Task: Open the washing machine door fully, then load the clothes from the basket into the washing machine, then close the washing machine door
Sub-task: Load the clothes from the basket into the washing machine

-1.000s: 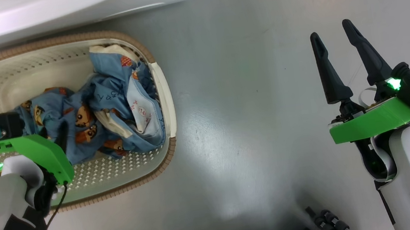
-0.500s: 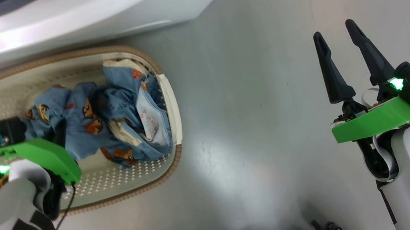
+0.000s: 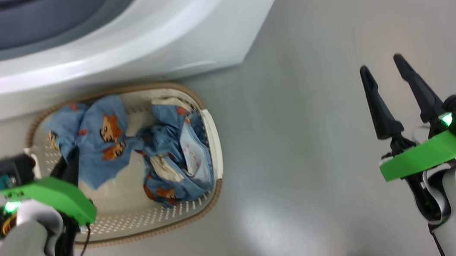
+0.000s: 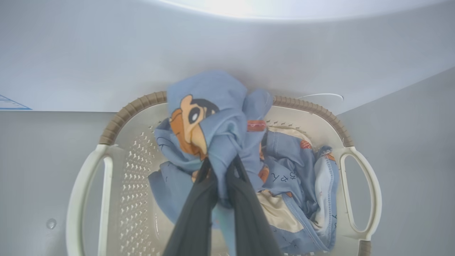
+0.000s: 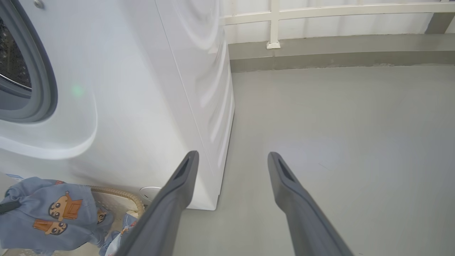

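The cream basket (image 3: 212, 138) with a brown rim stands on the floor against the white washing machine (image 3: 181, 33). My left gripper (image 3: 70, 161) is shut on a light blue cartoon-boy-print garment (image 3: 96, 137), bunched and raised above the basket. In the left wrist view the gripper (image 4: 222, 170) pinches this cloth (image 4: 213, 113), and more clothes (image 4: 302, 174) lie in the basket (image 4: 119, 119). My right gripper (image 3: 393, 77) hangs open and empty over the floor to the right. The washing machine door is out of view.
The right wrist view has the machine's grey rubber ring (image 5: 48, 81) and steel drum (image 5: 12, 60) at the left, with the open right gripper (image 5: 231, 156) beside the machine's corner. Grey floor (image 5: 337, 142) runs back to a low wall (image 5: 320, 53).
The left gripper has shut on a garment and lifted it out of the pile. The head camera has tilted up, bringing more of the washing machine into view. The right gripper stays open.
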Tool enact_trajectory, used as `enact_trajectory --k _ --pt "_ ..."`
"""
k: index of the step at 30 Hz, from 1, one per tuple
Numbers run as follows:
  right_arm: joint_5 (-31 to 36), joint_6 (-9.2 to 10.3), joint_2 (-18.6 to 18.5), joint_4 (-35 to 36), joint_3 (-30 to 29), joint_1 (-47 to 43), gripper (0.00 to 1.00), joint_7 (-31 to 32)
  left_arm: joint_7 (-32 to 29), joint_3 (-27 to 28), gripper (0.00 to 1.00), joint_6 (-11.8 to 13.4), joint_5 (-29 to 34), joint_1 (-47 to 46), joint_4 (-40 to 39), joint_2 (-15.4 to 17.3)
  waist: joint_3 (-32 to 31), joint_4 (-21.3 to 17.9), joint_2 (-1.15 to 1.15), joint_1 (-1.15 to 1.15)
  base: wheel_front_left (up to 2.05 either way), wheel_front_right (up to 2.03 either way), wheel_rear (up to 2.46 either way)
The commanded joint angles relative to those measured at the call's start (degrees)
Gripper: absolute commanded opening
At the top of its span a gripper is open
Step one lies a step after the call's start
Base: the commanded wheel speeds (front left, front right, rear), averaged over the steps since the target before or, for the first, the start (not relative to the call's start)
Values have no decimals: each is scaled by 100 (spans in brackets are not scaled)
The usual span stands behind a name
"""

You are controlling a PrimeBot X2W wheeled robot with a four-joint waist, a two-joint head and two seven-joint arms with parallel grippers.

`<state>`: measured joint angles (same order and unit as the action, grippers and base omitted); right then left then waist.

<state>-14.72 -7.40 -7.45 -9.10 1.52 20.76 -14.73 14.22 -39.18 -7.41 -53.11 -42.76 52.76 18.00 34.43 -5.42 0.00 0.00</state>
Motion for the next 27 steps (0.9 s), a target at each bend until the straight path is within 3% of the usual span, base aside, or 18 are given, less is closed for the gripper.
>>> enact_trajectory --k 1,18,27 --pt "-63 -9 -45 88 115 -218 100 -27 76 290 0 -8 138 183 -121 208 -406 161 0 0 0 0 0" --pt "-171 -9 -276 -122 72 -1094 100 -27 77 2732 0 -8 2371 2200 -2003 -336 -1820 355 0 0 0 0 0" --pt "-197 -9 -316 -121 -64 -1437 100 -27 77 3275 0 -8 2977 2898 -2945 -536 -2186 475 0 0 0 0 0"
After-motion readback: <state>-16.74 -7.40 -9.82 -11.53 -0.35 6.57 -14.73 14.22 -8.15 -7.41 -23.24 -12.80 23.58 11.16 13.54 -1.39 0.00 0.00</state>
